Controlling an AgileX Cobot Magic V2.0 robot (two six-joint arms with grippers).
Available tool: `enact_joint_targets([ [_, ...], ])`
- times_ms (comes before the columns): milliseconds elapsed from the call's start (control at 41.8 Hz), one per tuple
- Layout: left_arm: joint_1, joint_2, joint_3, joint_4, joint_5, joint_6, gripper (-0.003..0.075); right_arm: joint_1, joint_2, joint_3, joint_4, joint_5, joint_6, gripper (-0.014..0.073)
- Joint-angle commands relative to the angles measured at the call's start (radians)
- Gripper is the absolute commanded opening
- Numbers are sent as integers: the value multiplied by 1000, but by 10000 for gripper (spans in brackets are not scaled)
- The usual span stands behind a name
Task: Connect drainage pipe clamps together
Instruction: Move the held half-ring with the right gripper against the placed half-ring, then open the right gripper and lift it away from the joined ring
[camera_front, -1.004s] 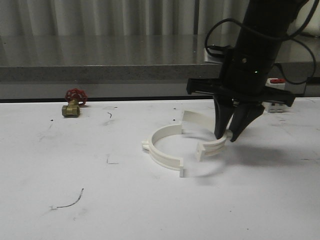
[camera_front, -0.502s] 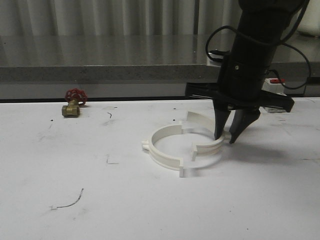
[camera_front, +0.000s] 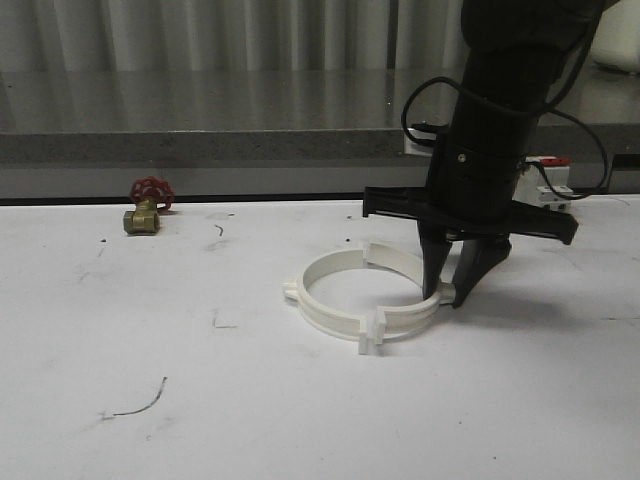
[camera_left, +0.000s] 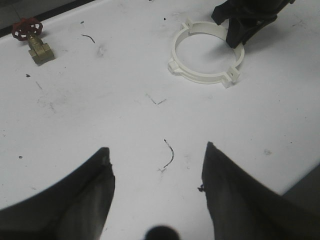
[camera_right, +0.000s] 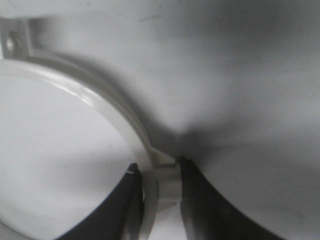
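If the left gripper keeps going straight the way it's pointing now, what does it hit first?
Probably the table top: the open left gripper points over bare white table, with only a dark squiggly mark ahead. The nearly joined drainage pipe clamps, pinched by the right gripper, lie farther on and off to one side; depth is uncertain.

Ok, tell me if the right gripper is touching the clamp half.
Touching: right wrist view shows right gripper fingers pinching the clamp half wall.

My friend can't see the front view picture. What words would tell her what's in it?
A black robot hand pinches the right side of a white plastic ring made of two half-ring clamps lying on a white table, their tabbed ends nearly meeting at the front. A small brass valve with a red handle sits far back on the left.
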Motion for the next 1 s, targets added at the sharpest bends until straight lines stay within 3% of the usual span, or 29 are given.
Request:
enact_joint_targets([
  [0,2,-4,-28,-15,-67,-1,388,5,-40,-25,31,-27,-1,177],
  [215,2,-4,-28,-15,-67,-1,388,6,-40,-25,39,-39,-1,180],
  [502,2,-4,-28,-15,-67,-1,388,6,-40,-25,41,-40,-1,262],
  [980,2,-4,-28,-15,-67,-1,388,6,-43,-25,72,-56,-1,262],
])
